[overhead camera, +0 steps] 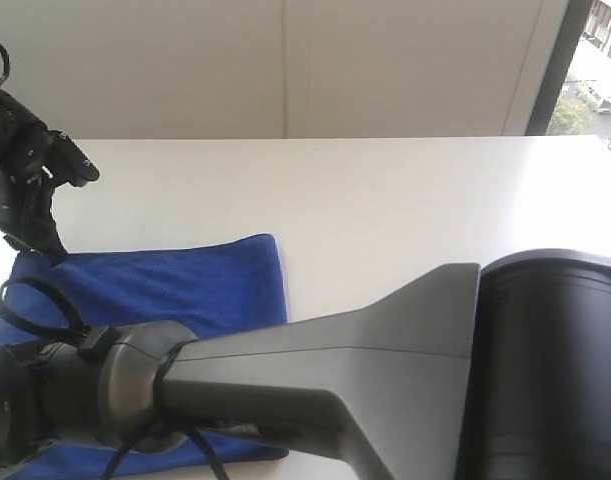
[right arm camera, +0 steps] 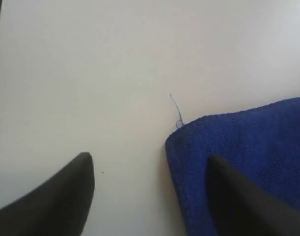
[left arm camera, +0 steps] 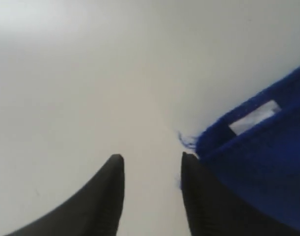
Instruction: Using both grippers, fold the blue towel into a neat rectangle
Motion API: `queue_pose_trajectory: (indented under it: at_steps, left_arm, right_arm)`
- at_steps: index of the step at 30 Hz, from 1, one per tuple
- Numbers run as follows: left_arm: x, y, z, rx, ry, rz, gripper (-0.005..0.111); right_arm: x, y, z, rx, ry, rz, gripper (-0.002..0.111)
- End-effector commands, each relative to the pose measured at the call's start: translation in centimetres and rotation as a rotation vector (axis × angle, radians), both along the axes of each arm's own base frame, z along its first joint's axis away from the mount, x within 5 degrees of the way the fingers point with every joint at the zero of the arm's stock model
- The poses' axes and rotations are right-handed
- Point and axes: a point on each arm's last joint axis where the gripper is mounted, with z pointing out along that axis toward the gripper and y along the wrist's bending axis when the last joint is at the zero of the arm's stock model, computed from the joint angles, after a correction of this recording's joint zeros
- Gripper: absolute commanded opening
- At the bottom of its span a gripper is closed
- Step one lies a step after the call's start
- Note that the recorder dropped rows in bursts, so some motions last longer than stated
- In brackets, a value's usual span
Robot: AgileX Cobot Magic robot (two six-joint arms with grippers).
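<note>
The blue towel [overhead camera: 165, 285] lies flat on the white table [overhead camera: 405, 210], at the near left part of it. Its right edge runs straight from far to near.

The left gripper [overhead camera: 47, 240] hangs over the far left corner of the towel and points down at it. In the left wrist view its two black fingers [left arm camera: 110, 196] stand apart with a clear gap, and only bare table shows between them, so this gripper holds nothing. One finger is just beside the frayed towel corner, where a small white tag [left arm camera: 254, 118] is seen. I cannot tell whether this finger touches the cloth.

The grey right arm [overhead camera: 335, 370] reaches across the near side of the table to the left, over the near part of the towel. The right gripper [right arm camera: 150, 158] is spread wide. One of its fingers [right arm camera: 238, 196] stands over a rounded towel corner, and the other is over bare table. Nothing is between them. A thin loose thread [right arm camera: 175, 110] sticks out from this corner onto the table. Whether the finger over the cloth rests on it is not clear.
</note>
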Motion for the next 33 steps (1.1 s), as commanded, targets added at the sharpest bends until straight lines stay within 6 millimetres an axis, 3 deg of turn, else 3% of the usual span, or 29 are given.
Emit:
queue_pose_trajectory:
  at_steps: [1,3,5,8,9,12,14,16,19,24,29,33]
  left_arm:
    - [0.3,0.7,0.7,0.054,-0.061,0.043,0.057]
    - [0.3,0.9,1.2,0.064,-0.085,0.058,0.057]
    - [0.0,1.0,2.6,0.067,-0.117,0.089,0.056]
    - [-1.3,1.4,6.7,0.019,-0.219,0.204,0.054]
    - [-2.0,1.6,8.4,0.006,-0.251,0.243,0.047]
    - [-5.5,1.7,14.0,-0.140,-0.320,0.348,0.001]
    - [-8.1,0.8,16.4,-0.312,-0.321,0.340,0.000]
    - [-11.2,0.0,17.6,-0.440,-0.308,0.259,0.000]
    - [-16.6,-0.4,17.4,-0.498,-0.289,0.203,0.000]
    - [-22.7,-1.1,16.1,-0.647,-0.281,0.179,0.000]
    - [-27.5,-1.1,13.3,-0.729,-0.247,0.158,0.000]
    - [-31.0,-0.4,10.7,-0.774,-0.243,0.166,0.000]
  right_arm:
    - [0.1,-0.5,1.5,-0.029,-0.035,0.061,0.062]
    - [0.8,-1.4,2.4,-0.062,-0.056,0.071,0.062]
    - [2.7,-3.4,3.5,-0.144,-0.084,0.029,0.062]
    - [6.8,-8.2,5.4,-0.281,-0.073,-0.089,0.061]
    - [8.2,-9.8,6.0,-0.293,-0.064,-0.127,0.057]
    - [12.6,-14.6,6.5,-0.309,-0.033,-0.260,0.035]
    - [14.0,-16.9,5.5,-0.338,-0.004,-0.306,0.017]
    - [14.2,-18.8,3.6,-0.390,0.039,-0.314,0.000]
    - [13.4,-19.7,1.3,-0.431,0.063,-0.300,0.000]
    - [13.3,-19.9,0.2,-0.384,0.034,-0.354,0.000]
    - [13.1,-20.2,-0.4,-0.393,0.035,-0.364,0.000]
    - [13.0,-20.3,-1.9,-0.435,0.066,-0.356,0.000]
